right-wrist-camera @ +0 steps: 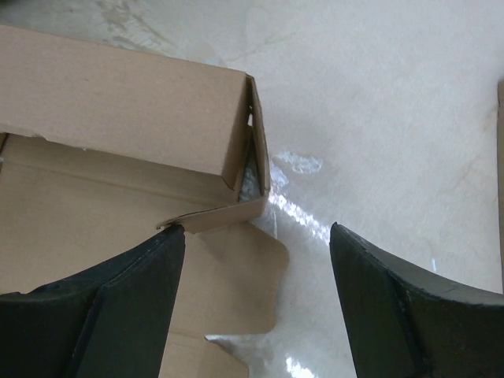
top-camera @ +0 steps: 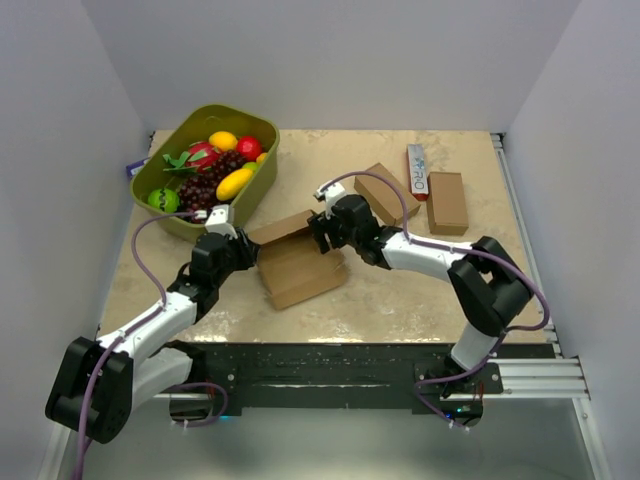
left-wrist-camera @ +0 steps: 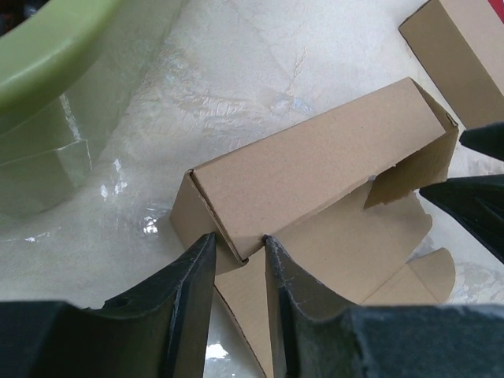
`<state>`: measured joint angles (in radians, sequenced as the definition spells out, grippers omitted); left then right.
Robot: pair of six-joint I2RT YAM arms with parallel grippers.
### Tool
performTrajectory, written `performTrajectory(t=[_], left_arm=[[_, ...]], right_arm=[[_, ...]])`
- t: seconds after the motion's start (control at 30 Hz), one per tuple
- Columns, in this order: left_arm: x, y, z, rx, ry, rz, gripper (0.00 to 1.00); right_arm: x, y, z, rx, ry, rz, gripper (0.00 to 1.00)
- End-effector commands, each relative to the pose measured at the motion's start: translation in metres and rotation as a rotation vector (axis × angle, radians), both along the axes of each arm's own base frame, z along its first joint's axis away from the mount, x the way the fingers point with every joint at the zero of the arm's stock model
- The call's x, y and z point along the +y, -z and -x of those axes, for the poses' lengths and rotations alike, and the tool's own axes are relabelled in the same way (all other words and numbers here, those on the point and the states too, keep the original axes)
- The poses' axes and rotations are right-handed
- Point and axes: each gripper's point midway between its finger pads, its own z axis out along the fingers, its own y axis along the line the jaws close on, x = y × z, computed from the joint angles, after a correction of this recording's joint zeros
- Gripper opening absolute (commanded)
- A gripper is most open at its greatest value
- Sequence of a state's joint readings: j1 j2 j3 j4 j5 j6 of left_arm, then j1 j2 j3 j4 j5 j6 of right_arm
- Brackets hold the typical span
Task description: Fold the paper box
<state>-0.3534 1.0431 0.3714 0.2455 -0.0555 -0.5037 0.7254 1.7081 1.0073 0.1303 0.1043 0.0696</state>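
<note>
The paper box (top-camera: 300, 268) lies partly folded at the table's centre, its back wall raised as a hollow tube and its base panel flat in front. In the left wrist view, my left gripper (left-wrist-camera: 238, 238) is partly open around the left end corner of the paper box (left-wrist-camera: 315, 165), one fingertip on the end flap and the other at the wall's lower edge. My right gripper (right-wrist-camera: 256, 228) stands wide open at the right end of the paper box (right-wrist-camera: 118, 102). Its left fingertip (right-wrist-camera: 175, 233) touches the small side flap; the other finger is over bare table.
A green basket (top-camera: 272, 145) of toy fruit stands at the back left, close to my left arm. Two plain brown boxes (top-camera: 385, 190) (top-camera: 447, 200) and a white-and-red carton (top-camera: 417, 168) lie at the back right, behind my right arm.
</note>
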Motion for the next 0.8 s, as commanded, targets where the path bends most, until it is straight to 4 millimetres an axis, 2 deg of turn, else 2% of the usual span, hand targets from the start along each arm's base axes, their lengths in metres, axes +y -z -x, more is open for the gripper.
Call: performTrajectory(t=[0.0,0.23,0.6,0.77], left_arm=[[0.003,-0.004,-0.003,-0.021,0.013,-0.029,0.31],[0.004,-0.005,-0.006,-0.027,0.032,-0.059,0.25],[0.007,-0.009,-0.011,-0.036,0.033,-0.075,0.21],[0.007,-0.008,-0.013,-0.025,0.035,-0.08,0.2]], right_arm=[[0.018,-0.011,-0.019,-0.127,-0.1,-0.019,0.77],[0.028,-0.006,-0.034,-0.172,-0.182,-0.058,0.75],[0.045,-0.006,-0.034,-0.184,-0.315,-0.075,0.71],[0.049,-0.01,-0.04,-0.202,-0.323,-0.071,0.71]])
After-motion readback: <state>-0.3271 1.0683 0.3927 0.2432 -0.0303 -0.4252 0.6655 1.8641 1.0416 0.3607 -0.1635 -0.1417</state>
